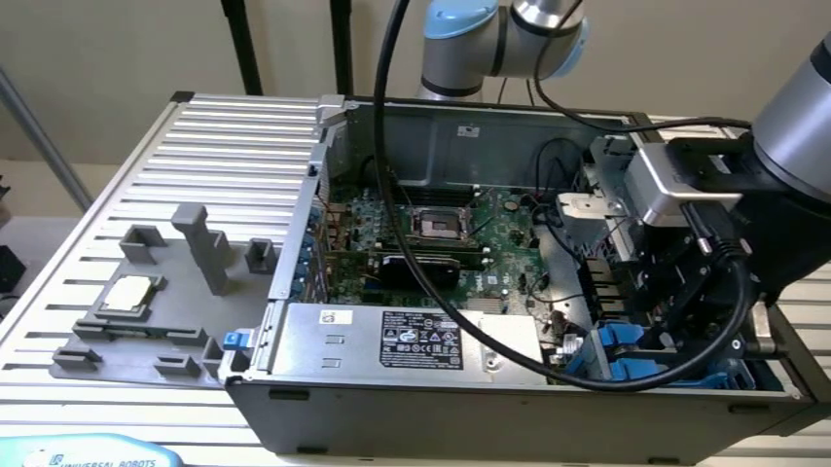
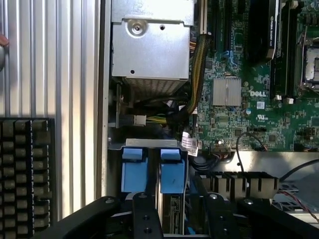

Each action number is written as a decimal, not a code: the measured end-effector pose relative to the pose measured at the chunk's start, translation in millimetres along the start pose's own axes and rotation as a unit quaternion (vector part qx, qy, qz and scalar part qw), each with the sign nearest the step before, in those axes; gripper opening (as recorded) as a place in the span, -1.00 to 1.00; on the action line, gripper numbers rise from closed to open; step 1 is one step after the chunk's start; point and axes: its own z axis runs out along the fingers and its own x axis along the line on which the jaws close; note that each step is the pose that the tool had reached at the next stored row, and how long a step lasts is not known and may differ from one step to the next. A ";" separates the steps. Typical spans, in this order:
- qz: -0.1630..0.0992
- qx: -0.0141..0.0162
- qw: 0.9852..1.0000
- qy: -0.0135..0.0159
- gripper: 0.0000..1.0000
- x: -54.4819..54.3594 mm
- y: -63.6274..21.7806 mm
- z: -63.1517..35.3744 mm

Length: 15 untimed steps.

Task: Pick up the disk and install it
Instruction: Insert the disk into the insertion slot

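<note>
The disk [image 2: 172, 211] stands on edge in the drive bay at the case's front corner, with its blue rail frame [image 2: 173, 174] on top. A second blue rail tab [image 2: 134, 169] sits beside it. My gripper [image 2: 180, 211] hangs right over the bay, its black fingers [image 2: 144, 216] spread on either side of the disk's edge, open and wider than the disk. In the exterior view the gripper [image 1: 675, 292] reaches down into the case's right end above the blue rails [image 1: 624, 345]; the disk body is hidden there.
The open computer case [image 1: 325, 185] holds the motherboard [image 1: 442, 233], loose cables and a large silver box with black label [image 1: 389, 336]. On the exterior view's left, a grey fixture [image 1: 169, 292] carries a small square silver chip [image 1: 130, 292] on the ribbed table [image 1: 221, 126].
</note>
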 end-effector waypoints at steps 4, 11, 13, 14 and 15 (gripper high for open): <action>0.000 -0.001 1.000 0.000 -0.19 -0.8 -7.2 -6.5; 0.000 -0.003 1.000 0.000 -0.19 -2.6 -21.0 -22.0; 0.000 -0.003 1.000 0.000 -0.19 -3.3 -25.2 -28.6; 0.000 -0.003 1.000 0.000 -0.19 -3.8 -27.2 -32.7; 0.000 -0.003 1.000 0.000 -0.19 -4.2 -28.9 -36.4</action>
